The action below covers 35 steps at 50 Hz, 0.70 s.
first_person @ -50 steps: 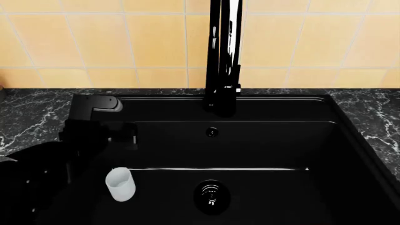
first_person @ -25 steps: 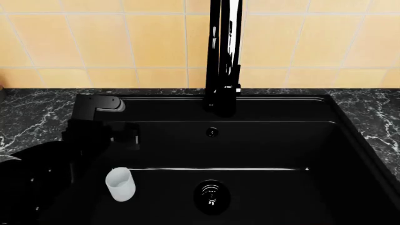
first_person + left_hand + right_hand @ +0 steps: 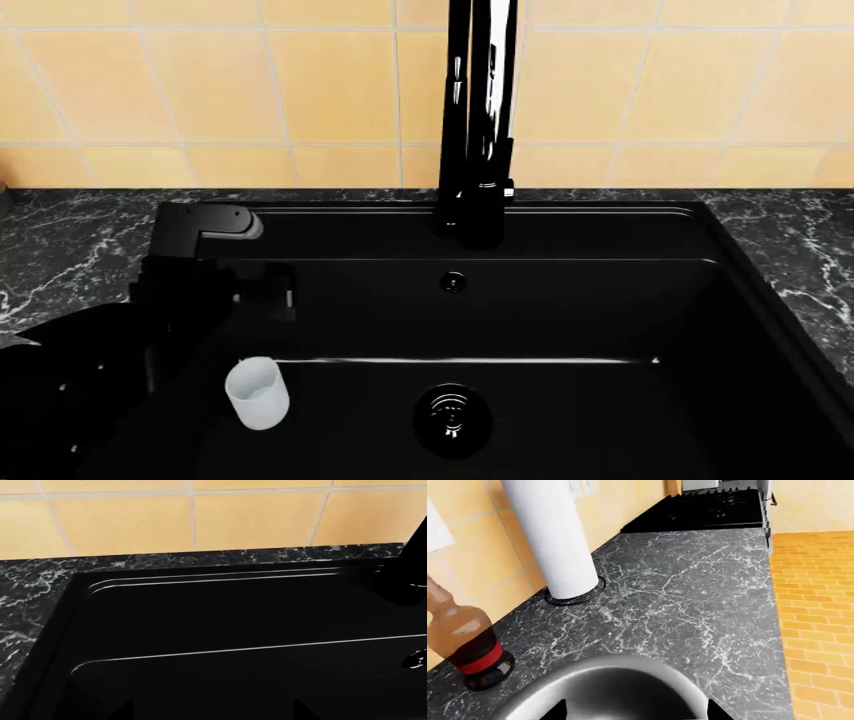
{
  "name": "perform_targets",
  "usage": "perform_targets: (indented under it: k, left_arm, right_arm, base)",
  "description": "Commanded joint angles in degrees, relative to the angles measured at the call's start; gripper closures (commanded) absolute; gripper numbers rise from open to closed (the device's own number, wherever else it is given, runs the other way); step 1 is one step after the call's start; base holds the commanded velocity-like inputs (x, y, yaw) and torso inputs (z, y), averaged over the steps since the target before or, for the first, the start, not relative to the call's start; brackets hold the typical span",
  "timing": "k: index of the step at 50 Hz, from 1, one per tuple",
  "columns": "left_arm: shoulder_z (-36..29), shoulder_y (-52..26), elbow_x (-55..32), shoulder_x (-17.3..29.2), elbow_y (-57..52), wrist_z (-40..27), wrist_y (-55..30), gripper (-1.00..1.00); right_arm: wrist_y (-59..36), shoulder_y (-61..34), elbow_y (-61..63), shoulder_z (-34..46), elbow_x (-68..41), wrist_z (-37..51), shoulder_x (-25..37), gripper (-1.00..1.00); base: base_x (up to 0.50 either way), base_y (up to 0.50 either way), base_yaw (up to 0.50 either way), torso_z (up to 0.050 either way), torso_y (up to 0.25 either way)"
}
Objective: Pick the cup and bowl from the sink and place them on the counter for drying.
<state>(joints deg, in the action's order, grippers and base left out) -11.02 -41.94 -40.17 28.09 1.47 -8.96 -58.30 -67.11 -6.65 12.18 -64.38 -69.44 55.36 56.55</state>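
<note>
Filling most of the head view, the matte black sink [image 3: 561,300] is sitting sunk into the dark veined bench [image 3: 60,245], with the glossy black tap [image 3: 478,120] rising at its rear before the yellow tiled wall [image 3: 200,90]. The left arm is reaching in over the basin's left side, its claw [image 3: 260,285] hanging above and just behind the cup [image 3: 256,393]; dark against dark, whether that claw is open or closed cannot be told. The white cup is standing upright on the sink floor, left of the round drain [image 3: 453,418]. In the right wrist view, the steel bowl [image 3: 607,690] is resting on the marble-look bench near a white paper-towel roll [image 3: 552,535] and an amber bottle [image 3: 460,632]; only the tips of the right claw [image 3: 635,711] are showing at the bowl's rim, so its state cannot be told.
</note>
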Motion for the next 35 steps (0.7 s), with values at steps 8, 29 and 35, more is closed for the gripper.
perform_targets:
  k: [8,29,35]
  left_arm:
    - [0.18,0.54,-0.57,-0.05,-1.15,-0.81,-0.31,-1.00]
    - [2.49,5.58,-2.69,-2.23,-14.47,-14.49,-9.58,-1.00]
    - [3.60,6.56,-3.32,-3.84,-18.58,-19.01,-11.97,-1.00]
  right_arm:
    - [5.05,-9.39,2.82,23.44,-11.02,-11.58,10.13,-1.00]
    - [2.91,-51.98,1.49,69.33,-24.26,-9.33,5.58,-1.00]
    - [2.23,-53.30,1.52,71.16,-25.92,-9.38,2.93,-1.00]
  base:
    - [0.00,0.00,0.00,0.000,0.000]
    - [0.00,0.00,0.00,0.000,0.000]
    - [0.00,0.00,0.00,0.000,0.000]
